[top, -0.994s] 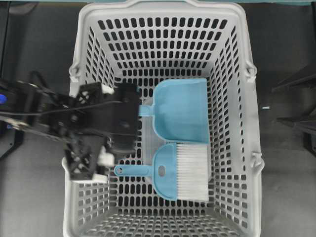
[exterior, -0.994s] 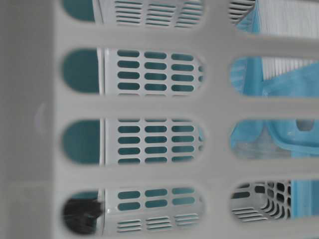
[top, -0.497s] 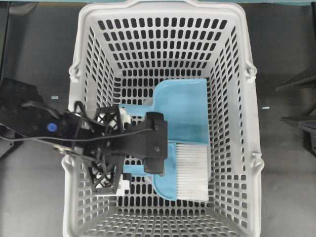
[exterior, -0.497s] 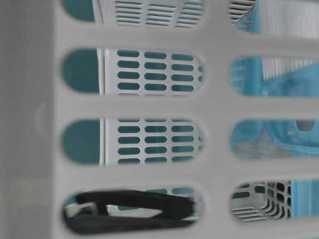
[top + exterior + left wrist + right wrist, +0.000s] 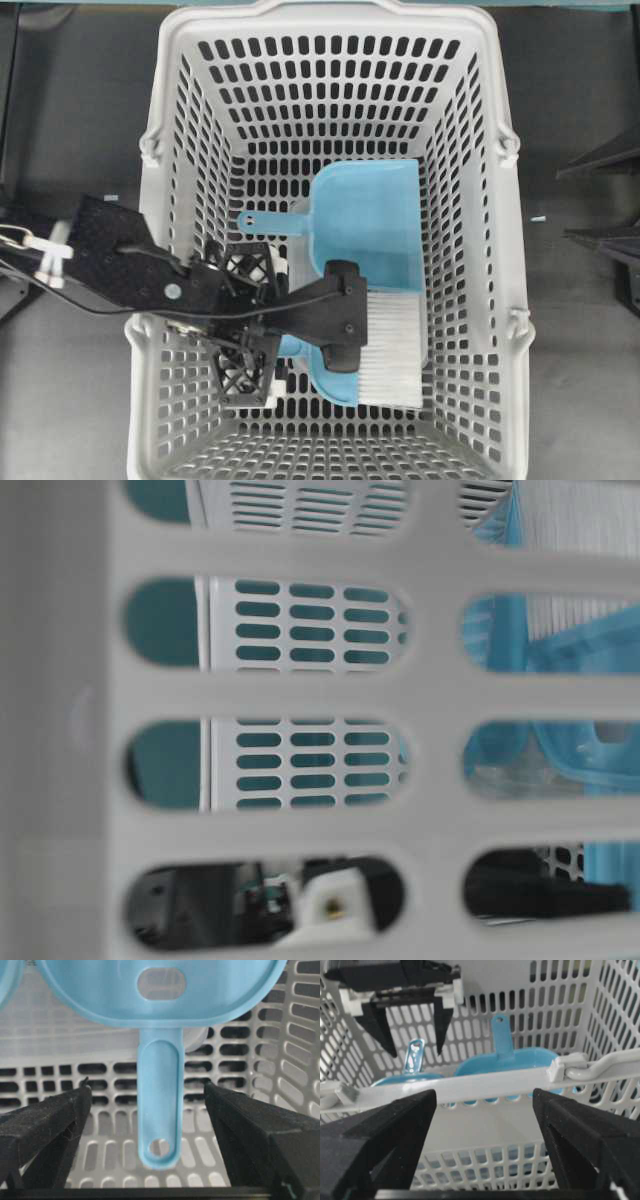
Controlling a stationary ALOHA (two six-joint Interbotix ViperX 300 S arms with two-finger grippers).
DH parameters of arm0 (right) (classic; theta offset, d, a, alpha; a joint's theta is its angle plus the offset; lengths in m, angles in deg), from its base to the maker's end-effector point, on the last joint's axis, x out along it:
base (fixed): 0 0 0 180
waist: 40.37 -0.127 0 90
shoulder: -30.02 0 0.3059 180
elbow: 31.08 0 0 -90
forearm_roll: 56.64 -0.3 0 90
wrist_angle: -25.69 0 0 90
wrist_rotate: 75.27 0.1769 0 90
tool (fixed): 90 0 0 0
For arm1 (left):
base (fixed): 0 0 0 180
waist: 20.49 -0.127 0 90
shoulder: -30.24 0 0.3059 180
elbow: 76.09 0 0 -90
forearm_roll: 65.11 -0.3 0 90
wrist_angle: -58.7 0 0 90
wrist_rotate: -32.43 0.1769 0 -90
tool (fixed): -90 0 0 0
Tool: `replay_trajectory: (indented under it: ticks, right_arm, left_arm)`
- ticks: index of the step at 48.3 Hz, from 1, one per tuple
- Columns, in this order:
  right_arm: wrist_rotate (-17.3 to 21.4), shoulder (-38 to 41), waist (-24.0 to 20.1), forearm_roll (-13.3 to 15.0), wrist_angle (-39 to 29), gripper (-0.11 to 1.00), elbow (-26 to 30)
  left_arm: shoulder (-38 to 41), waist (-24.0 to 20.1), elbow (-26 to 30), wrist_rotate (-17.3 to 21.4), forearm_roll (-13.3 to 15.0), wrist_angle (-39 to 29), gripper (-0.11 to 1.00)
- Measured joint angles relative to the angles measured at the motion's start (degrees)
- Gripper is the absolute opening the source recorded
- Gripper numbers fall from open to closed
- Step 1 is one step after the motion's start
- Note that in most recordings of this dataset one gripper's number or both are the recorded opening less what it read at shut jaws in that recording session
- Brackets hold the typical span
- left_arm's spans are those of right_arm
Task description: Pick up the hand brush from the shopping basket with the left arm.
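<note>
While left tool (image 5: 145,1105) open, hand brush (image 5: 159,1110) handle between fingers, untouched.

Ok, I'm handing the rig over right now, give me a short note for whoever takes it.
Left gripper: open, down inside the shopping basket, fingers either side of the hand brush handle, not touching it.
Right gripper: open, outside the basket wall, idle.
Brush lies flat on the basket floor beside the dustpan.
Done: approach and alignment.
Left: close on the handle, lift the brush out.
</note>
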State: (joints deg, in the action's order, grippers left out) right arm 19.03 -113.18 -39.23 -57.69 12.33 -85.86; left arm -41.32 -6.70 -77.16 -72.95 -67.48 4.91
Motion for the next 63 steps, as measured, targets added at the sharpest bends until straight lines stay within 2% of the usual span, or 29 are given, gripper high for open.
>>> replay_trajectory:
  ticks: [11, 28, 52, 58, 63]
  right_arm:
    - [0.0, -0.09, 0.09, 0.0, 0.0, 0.75, -0.26]
    - [0.0, -0.09, 0.0, 0.0, 0.0, 0.75, -0.35]
    - [0.0, -0.09, 0.09, -0.09, 0.79, 0.74, -0.79]
    - [0.09, -0.09, 0.09, 0.0, 1.05, 0.74, -0.79]
    - [0.09, -0.09, 0.0, 0.0, 1.49, 0.74, -0.88]
  left_arm:
    - [2.64, 0.0, -0.53, 0.0, 0.0, 1.23, 0.91]
    - [3.52, 0.0, -5.63, -0.09, 0.0, 6.06, 0.91]
    - [3.87, 0.0, -5.19, 0.0, 0.09, 8.88, 0.9]
    - [3.87, 0.0, -5.19, 0.0, 0.0, 9.05, 0.75]
    - [3.87, 0.0, -5.19, 0.0, 0.09, 9.05, 0.46]
